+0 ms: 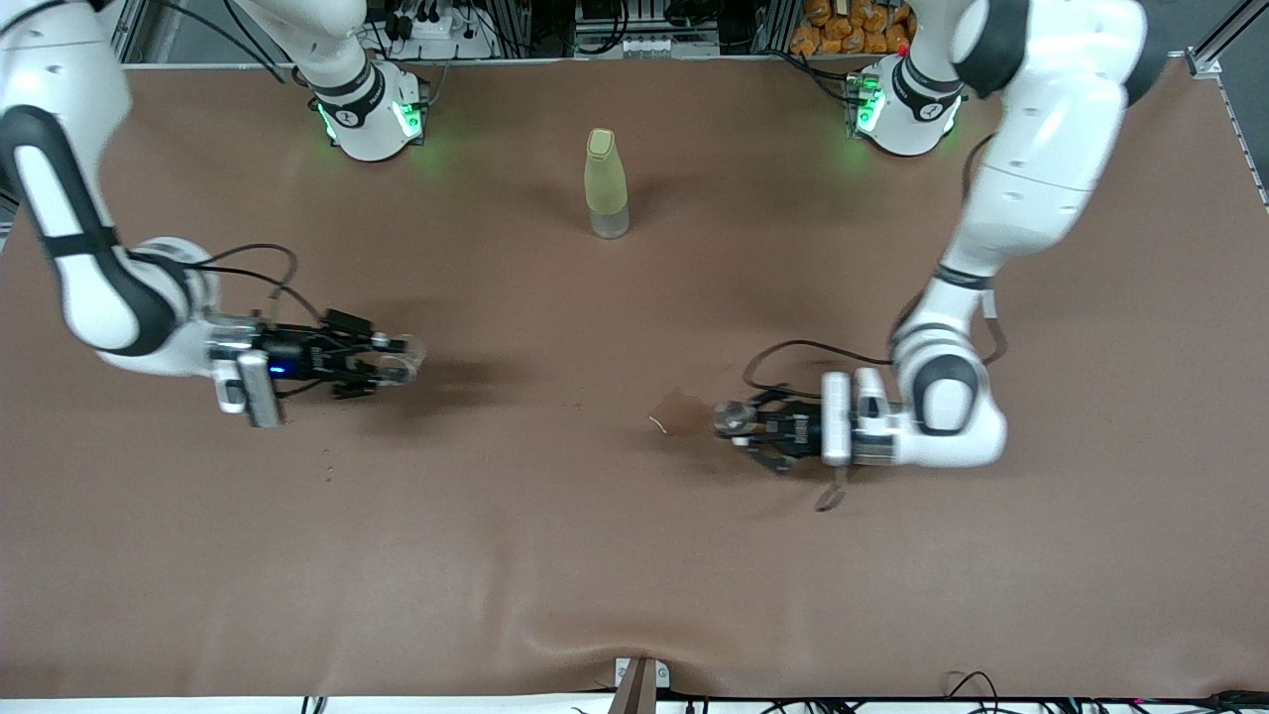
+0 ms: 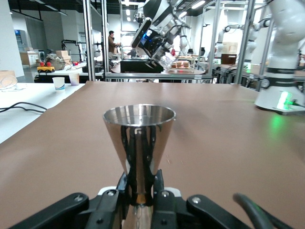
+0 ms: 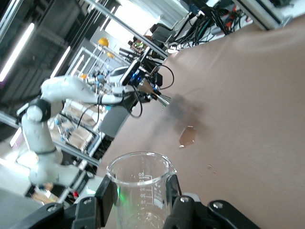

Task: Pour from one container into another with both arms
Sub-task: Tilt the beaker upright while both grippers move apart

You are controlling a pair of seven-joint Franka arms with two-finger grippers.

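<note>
Both jaws are gripping, right gripper (image 1: pixel 397 359) holding the cup (image 1: pixel 404 361), left gripper (image 1: pixel 739 421) the jigger (image 1: pixel 731 417), well apart, pouring already done.

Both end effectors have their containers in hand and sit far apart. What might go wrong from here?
1. The left end effector grips the steel jigger at its narrow waist, so it may tip when set down.
2. The right end effector holds the glass cup far from the jigger; a long carry could slosh any contents.
3. A wet patch already lies beside the jigger; a tipped container could add more.
</note>
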